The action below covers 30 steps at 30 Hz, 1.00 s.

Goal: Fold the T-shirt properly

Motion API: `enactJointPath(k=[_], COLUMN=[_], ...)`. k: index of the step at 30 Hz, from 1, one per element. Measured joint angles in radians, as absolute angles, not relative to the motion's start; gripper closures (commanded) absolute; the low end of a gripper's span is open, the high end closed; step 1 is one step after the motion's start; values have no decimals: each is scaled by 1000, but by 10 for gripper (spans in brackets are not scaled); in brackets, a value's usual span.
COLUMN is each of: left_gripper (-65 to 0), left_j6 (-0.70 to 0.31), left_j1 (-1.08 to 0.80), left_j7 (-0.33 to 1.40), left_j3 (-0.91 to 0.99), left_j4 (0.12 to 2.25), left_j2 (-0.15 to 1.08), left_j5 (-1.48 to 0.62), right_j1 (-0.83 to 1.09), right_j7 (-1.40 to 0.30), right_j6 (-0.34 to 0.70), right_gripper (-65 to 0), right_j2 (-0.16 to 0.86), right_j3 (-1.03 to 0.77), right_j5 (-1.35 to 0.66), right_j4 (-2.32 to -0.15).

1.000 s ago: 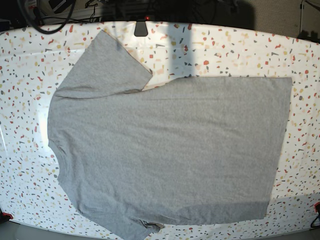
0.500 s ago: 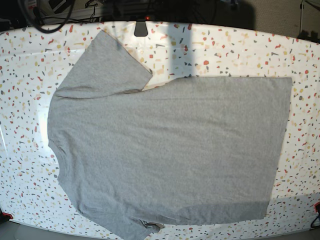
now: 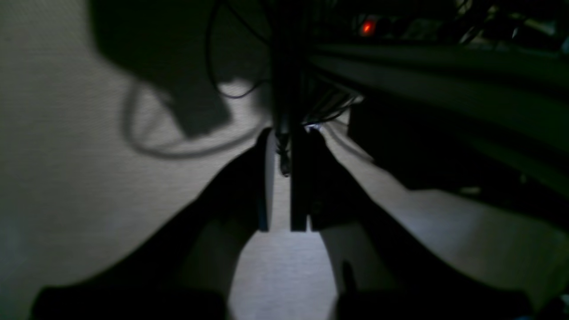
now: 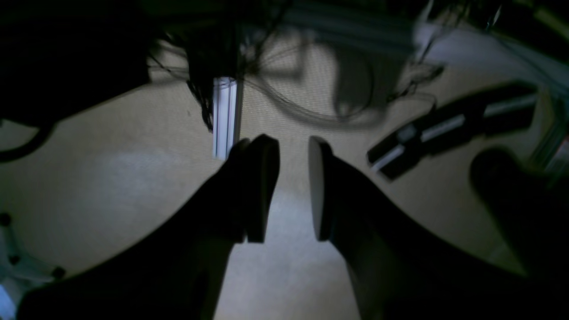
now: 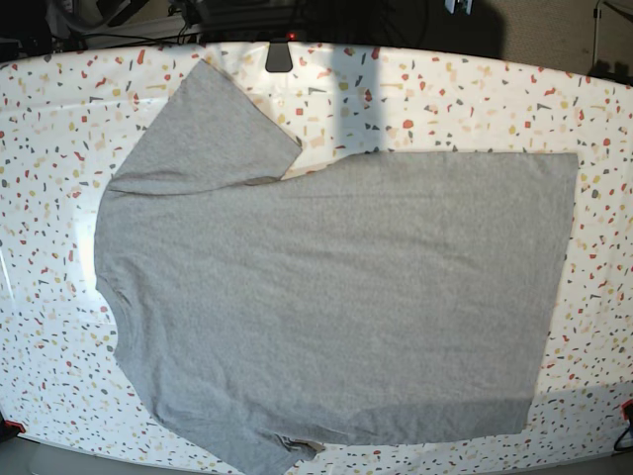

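On my base feed, the grey T-shirt [image 5: 336,297] lies spread flat, plain side up, across the speckled terrazzo desk [image 5: 475,94], one short sleeve [image 5: 208,129] angled toward the desk's far edge and the straight hem [image 5: 559,287] near its right end. A small dark clip [image 5: 279,55] sits at the far edge, just beyond the sleeve. Neither arm reaches over the desk. My left hand [image 3: 280,182] hangs above dim flooring with its fingers [image 3: 298,186] narrowly parted, holding nothing; my right hand [image 4: 291,191] shows a wider gap, likewise empty, away from the T-shirt.
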<state>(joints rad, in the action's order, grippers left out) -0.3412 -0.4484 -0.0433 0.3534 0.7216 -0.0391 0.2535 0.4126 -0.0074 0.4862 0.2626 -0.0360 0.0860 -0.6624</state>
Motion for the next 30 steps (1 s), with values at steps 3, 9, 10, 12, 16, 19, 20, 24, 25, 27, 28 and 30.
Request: enactJointPath(k=[3,9,10,12,16,19,20,24,25,27,28,30], left_gripper=[-67,-67,-67,-67,-67,-67,-67,-67,-68,-68,-68,-88], left_j6=[-268,-232,-232,-235,-234,-235,-235,-237,-239,-239,-244,-258], left_j1=[-543,-713,-738,-790,-899,-972,-994,-1032,-1030,-1024,-1019,-1004], left_j7=[-38,-22,-12,14,51,59,56,74,100,130,133,137], left_j3=[269,185,178,176,179,181,181,181,181,181,180,181], left_j4=[839,1107,1157,1261,1477,1637,1689,1869,1909,1980,2011,2061], left_j2=[-38,-37,-37,-40,-36,-36,-36,-30,-30,-17,2,39], left_j5=[200,186,180,154,162,209,225,340,372,416,437,465], right_j1=[532,775,812,879,1013,1097,1118,1175,1178,1177,1175,1166], right_j7=[-31,-58,-67,-102,-122,-121,-120,-122,-125,-126,-126,-123], right_j6=[488,486,487,483,476,477,477,479,480,484,487,495], right_gripper=[-170,-170,-170,-170,-170,-170,-170,-170,-170,-170,-170,-170], right_j2=[292,369,382,404,414,413,414,416,416,420,428,456], right_j3=[-34,-33,-35,-47,-125,-210,-241,-376,-407,-459,-478,-511], right_j5=[-4,-133,-148,-160,-157,-157,-157,-157,-157,-156,-159,-159], right_j4=[-818,-1151,-1210,-1319,-1518,-1666,-1715,-1883,-1913,-1969,-1996,-2036])
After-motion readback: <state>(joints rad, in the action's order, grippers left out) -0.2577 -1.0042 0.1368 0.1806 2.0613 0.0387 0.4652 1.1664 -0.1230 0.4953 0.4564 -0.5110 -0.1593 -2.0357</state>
